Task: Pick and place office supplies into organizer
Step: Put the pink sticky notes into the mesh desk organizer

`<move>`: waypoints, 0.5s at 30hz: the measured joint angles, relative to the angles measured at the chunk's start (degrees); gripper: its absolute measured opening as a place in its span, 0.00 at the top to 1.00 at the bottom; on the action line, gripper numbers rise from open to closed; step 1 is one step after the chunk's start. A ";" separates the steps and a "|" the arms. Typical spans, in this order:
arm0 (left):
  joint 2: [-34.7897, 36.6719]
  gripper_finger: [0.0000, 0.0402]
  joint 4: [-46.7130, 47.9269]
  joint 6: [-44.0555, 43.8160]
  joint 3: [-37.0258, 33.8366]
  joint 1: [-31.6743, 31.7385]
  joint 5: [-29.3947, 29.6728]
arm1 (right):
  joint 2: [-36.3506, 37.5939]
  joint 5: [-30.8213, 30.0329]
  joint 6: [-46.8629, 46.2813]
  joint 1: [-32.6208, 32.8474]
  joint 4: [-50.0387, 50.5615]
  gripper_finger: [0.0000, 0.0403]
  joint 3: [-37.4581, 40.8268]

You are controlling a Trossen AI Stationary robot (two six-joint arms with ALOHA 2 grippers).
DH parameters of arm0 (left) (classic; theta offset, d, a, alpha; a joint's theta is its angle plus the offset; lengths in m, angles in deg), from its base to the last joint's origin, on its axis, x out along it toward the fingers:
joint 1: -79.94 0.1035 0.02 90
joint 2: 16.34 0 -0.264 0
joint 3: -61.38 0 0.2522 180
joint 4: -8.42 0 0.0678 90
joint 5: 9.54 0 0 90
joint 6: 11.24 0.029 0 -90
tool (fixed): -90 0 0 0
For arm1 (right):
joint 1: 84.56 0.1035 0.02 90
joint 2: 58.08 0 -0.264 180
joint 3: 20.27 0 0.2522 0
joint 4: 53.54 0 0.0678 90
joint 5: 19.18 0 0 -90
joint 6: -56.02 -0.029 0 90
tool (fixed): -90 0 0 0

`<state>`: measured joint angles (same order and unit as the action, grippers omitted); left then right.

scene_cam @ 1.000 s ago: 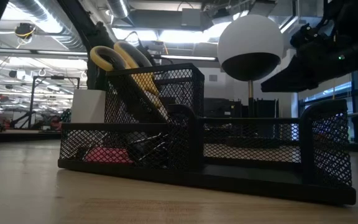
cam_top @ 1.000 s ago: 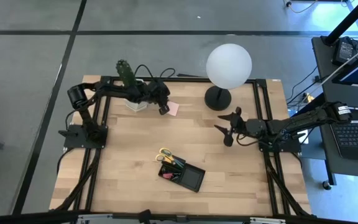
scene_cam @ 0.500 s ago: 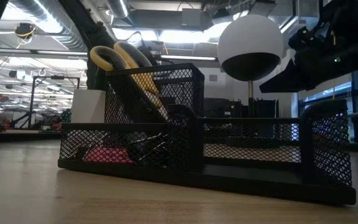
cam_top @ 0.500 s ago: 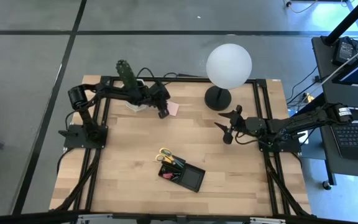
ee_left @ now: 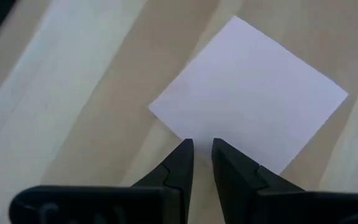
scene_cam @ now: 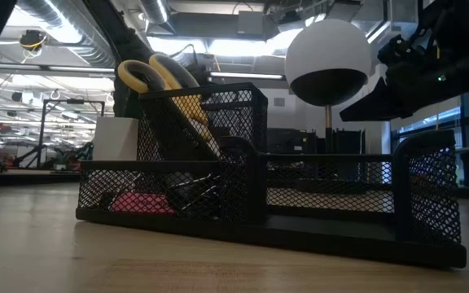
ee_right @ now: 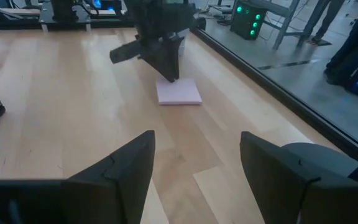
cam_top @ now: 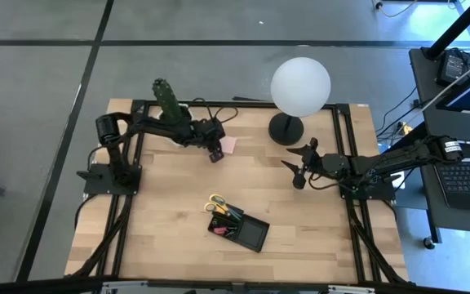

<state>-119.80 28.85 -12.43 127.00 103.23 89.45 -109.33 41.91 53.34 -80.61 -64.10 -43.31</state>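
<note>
While the left gripper (cam_top: pixel 216 155) hangs over the far part of the wooden surface (cam_top: pixel 170 212), its jaws stand narrowly parted above one edge of the pink sticky-note pad (cam_top: pixel 228 144), grasping nothing. That pad lies flat, left of the lamp's black base (cam_top: pixel 285 128). At the right, the right gripper (cam_top: pixel 297 170) waits with jaws released wide. Near the front, the black organizer (cam_top: pixel 250 233) holds the yellow-handled scissors (cam_top: pixel 216 202) upright in its left compartment.
</note>
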 joint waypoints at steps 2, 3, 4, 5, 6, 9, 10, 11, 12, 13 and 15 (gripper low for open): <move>-1.52 0.86 -0.64 -1.11 0.10 -0.66 0.41 | 0.00 0.00 0.02 0.00 -0.33 0.41 0.00; -2.30 0.86 -1.15 -1.48 0.12 -1.03 0.56 | 0.00 0.00 0.08 0.00 -0.37 0.41 0.00; -2.78 0.86 -1.58 -1.70 0.14 -1.34 0.78 | 0.00 0.01 0.09 -0.02 -0.37 0.41 0.00; -3.17 0.86 -2.16 -2.02 0.18 -1.66 0.92 | -0.01 0.02 0.11 -0.02 -0.41 0.41 0.00; -3.60 0.86 -3.06 -2.25 0.20 -1.99 0.96 | -0.12 0.13 0.12 -0.02 -0.64 0.41 0.00; -4.08 0.86 -5.29 -2.62 0.11 -2.88 -0.11 | -1.38 0.48 1.52 -0.02 -1.67 0.41 -0.02; -4.20 0.86 -6.14 -2.62 0.07 -3.22 -0.72 | -2.17 0.48 1.87 -0.02 -2.16 0.41 -0.02; -4.31 0.86 -6.98 -2.62 0.00 -3.59 -1.52 | -3.07 0.46 2.54 -0.02 -2.46 0.41 -0.02; -4.37 0.86 -7.58 -2.62 -0.02 -3.98 -2.42 | -4.12 0.44 3.28 -0.02 -3.02 0.41 -0.02; -4.43 0.86 -8.11 -2.61 -0.06 -4.34 -3.33 | -5.26 0.46 4.43 -0.02 -3.96 0.41 -0.02; -4.49 0.86 -8.57 -2.62 -0.11 -5.00 -4.47 | -8.02 0.46 6.72 -0.02 -6.01 0.41 -0.02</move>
<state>-124.29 20.28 -15.05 126.89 98.23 84.98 -117.34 42.37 60.06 -80.64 -70.11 -43.33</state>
